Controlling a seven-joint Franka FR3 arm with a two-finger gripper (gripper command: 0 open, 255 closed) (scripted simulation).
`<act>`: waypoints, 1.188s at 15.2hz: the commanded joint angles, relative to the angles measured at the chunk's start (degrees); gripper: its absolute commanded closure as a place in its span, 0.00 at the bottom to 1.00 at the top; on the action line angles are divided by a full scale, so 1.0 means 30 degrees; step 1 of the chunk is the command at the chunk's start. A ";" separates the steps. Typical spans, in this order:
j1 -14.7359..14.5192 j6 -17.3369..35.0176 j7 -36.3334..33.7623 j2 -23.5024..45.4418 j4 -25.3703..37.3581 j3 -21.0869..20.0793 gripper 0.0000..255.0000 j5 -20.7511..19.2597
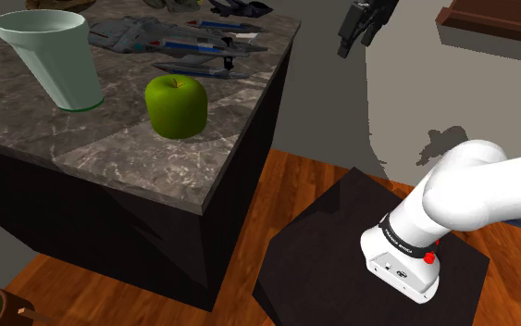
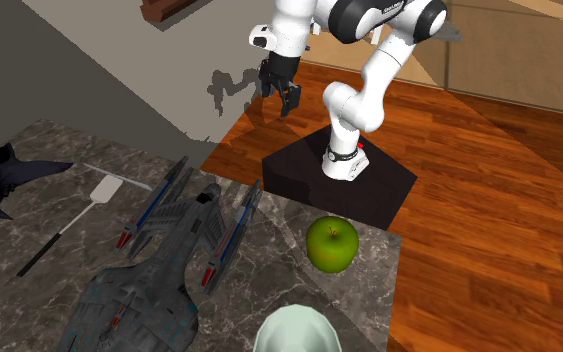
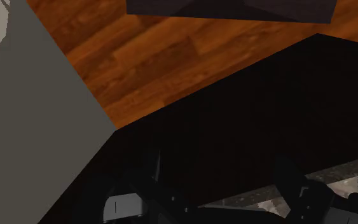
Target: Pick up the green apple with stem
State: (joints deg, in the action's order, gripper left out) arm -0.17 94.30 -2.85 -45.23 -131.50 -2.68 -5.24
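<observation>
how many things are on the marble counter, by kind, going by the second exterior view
green apple: 1
pale green cup: 1
white spatula: 1
model craft: 2 (grey starship, dark jet)
total: 5

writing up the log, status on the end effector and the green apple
End effector open, empty, raised clear of the counter. Green apple upright on it near the edge, untouched. Pale cup beside it, apart; toy spaceship behind.
</observation>
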 commanded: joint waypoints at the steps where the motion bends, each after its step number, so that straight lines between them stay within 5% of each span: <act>1: 0.0000 0.0000 0.0000 0.0000 0.0000 0.0000 0.00 0.0000; 9: 0.1127 -0.1724 -0.9185 0.0151 0.1231 -0.4921 0.00 0.2619; 18: 0.3779 -0.3048 -1.9863 0.3853 0.5953 -1.0790 0.00 0.4508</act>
State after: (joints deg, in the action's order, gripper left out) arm 10.11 85.56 -58.18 -35.14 -115.44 -32.85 7.79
